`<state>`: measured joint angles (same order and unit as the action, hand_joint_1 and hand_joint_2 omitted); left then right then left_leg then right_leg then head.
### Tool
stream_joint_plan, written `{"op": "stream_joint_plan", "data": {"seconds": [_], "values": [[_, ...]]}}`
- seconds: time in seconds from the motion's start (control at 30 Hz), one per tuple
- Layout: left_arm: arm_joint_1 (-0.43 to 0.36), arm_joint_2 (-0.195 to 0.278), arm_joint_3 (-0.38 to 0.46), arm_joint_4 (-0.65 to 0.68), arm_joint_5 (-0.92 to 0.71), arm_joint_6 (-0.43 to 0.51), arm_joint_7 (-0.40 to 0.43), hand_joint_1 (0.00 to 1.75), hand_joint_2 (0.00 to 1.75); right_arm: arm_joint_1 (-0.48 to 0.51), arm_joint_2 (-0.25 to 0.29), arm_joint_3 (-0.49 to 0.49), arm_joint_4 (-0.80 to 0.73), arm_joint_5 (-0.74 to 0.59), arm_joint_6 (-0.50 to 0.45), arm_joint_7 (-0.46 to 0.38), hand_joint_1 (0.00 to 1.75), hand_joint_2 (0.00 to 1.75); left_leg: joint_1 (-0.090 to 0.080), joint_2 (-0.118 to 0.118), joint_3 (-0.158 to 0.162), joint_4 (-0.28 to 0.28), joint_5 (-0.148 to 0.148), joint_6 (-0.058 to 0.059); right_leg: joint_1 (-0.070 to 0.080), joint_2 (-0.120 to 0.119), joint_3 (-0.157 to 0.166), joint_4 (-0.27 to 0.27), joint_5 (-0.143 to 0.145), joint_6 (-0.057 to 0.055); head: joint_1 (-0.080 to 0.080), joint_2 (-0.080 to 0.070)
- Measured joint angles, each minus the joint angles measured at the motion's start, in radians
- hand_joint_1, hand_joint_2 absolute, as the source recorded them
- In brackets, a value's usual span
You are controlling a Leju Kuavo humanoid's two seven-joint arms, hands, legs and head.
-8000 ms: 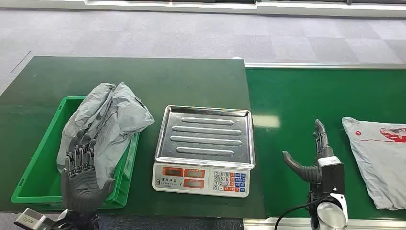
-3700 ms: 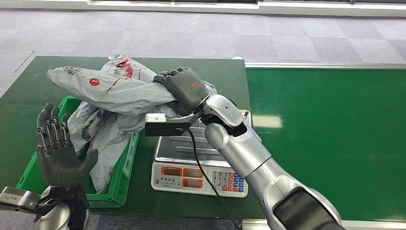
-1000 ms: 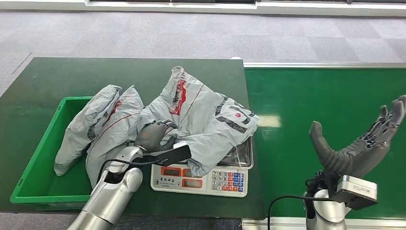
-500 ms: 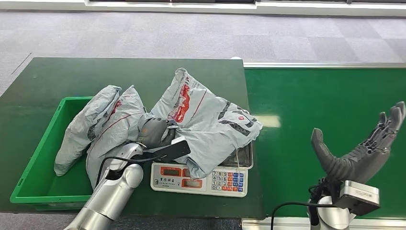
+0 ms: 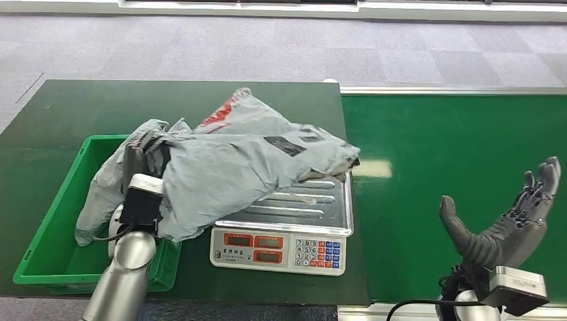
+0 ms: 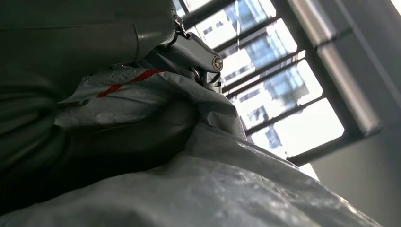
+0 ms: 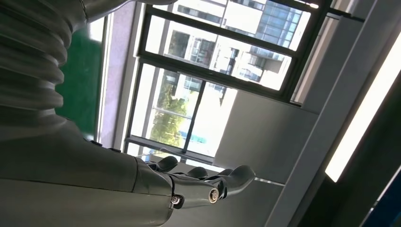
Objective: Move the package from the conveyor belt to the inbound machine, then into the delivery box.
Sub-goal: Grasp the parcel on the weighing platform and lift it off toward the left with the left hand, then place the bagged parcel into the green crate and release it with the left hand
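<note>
A grey package (image 5: 247, 157) with red print lies stretched from the scale's steel tray (image 5: 307, 207) across the right rim of the green delivery box (image 5: 47, 247). My left hand (image 5: 142, 155) grips the package's left end over the box, its fingers mostly hidden in the folds. In the left wrist view the fingers (image 6: 194, 49) curl around the grey plastic (image 6: 213, 189). My right hand (image 5: 508, 224) is held palm up with fingers spread, empty, above the green conveyor belt (image 5: 455, 140). The right wrist view shows that hand (image 7: 142, 184) against windows.
Another grey package (image 5: 100, 190) lies in the box under the held one. The scale's display and keypad (image 5: 281, 249) face me at the front of the dark green table (image 5: 100, 107). Grey carpet lies beyond the table.
My left hand has pulled the package leftward off the scale toward the box, uncovering much of the tray. The right hand has risen and stays spread.
</note>
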<state>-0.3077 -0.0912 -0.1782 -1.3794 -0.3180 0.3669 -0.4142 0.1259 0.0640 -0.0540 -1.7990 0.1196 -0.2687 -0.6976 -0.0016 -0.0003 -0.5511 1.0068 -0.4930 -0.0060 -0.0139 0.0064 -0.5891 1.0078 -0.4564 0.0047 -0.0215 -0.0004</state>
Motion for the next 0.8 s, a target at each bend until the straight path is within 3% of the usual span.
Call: {"op": "stream_joint_plan", "data": {"seconds": [0.17,0.3,0.57,0.8], "values": [[0.127,0.009,0.123,-0.188,0.175,0.058,-0.138,1.75,1.75,0.01,0.006,-0.04,0.001,-0.03,0.044,0.014,0.0,1.75,0.0,0.0,0.0,0.0,0.0,0.0,0.0,0.0,0.0,0.0,-0.001,0.0,0.0,0.0],[0.226,0.009,0.204,-0.308,0.215,0.124,-0.217,1.75,1.75,0.015,0.016,-0.069,0.001,-0.032,0.061,0.017,0.0,1.75,0.0,-0.001,0.0,0.0,0.0,0.0,0.0,0.0,0.001,0.0,-0.001,0.0,0.0,0.0],[0.321,0.007,0.312,-0.386,0.159,0.204,-0.183,1.75,1.75,0.035,0.034,-0.102,0.001,-0.015,0.062,0.042,0.0,1.75,0.0,-0.001,0.001,0.0,0.0,0.0,0.0,-0.001,0.002,0.0,-0.001,0.001,0.0,0.0],[0.345,0.003,0.349,-0.391,0.113,0.212,-0.139,1.75,1.75,0.043,0.041,-0.112,0.001,-0.009,0.061,0.046,0.0,1.75,0.0,-0.002,0.002,0.0,0.0,0.0,0.0,-0.001,0.002,0.0,-0.001,0.001,0.0,0.0]]}}
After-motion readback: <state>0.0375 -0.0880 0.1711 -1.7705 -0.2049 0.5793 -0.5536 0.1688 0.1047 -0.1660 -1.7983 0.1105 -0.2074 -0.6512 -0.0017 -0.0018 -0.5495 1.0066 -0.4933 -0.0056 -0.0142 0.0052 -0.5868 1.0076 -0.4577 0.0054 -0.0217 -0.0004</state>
